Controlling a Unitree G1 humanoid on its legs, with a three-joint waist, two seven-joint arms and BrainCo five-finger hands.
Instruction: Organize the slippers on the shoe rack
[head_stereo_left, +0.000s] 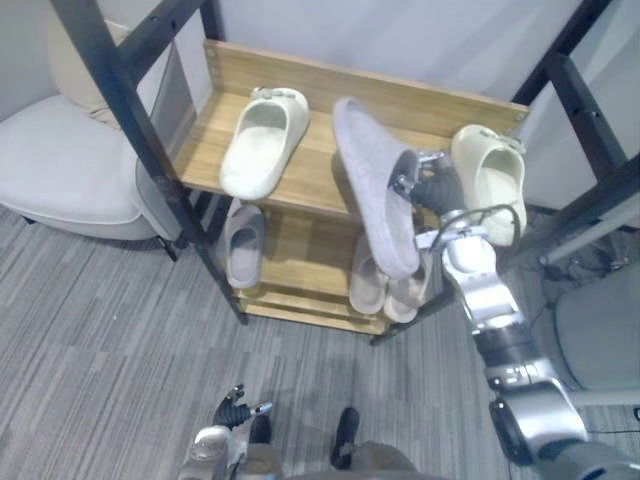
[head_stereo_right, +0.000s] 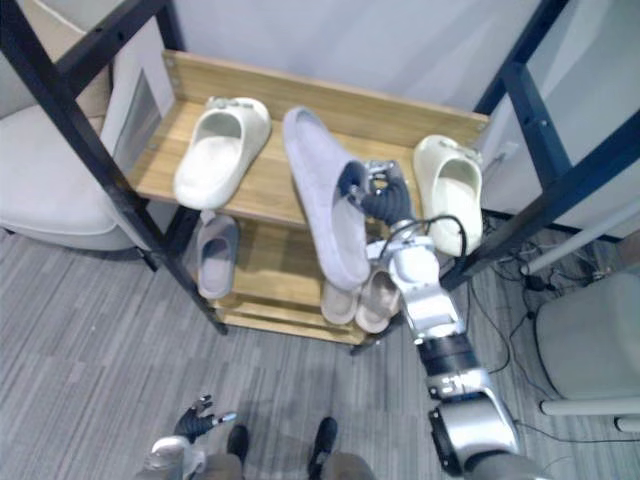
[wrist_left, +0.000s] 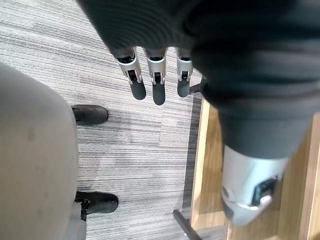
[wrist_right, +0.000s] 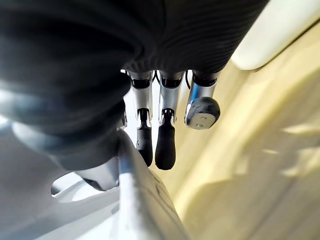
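We seem to be in a home-like room: a wooden shoe rack (head_stereo_left: 312, 172) holding slippers (head_stereo_left: 262, 140) stands against a plain pale wall (head_stereo_left: 400, 40), a cream armchair (head_stereo_left: 60, 165) sits far left, and grey striped carpet (head_stereo_left: 100, 380) covers the floor.

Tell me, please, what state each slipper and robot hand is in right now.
Held grey slipper: lifted, tilted steeply above the top shelf.
Right robot hand: shut on that slipper.
Left robot hand: open, holding nothing.
Left cream slipper: flat on top shelf.
Right cream slipper: flat on top shelf.
Lower grey slipper: resting on lower shelf.
Beige pair: side by side, lower shelf.
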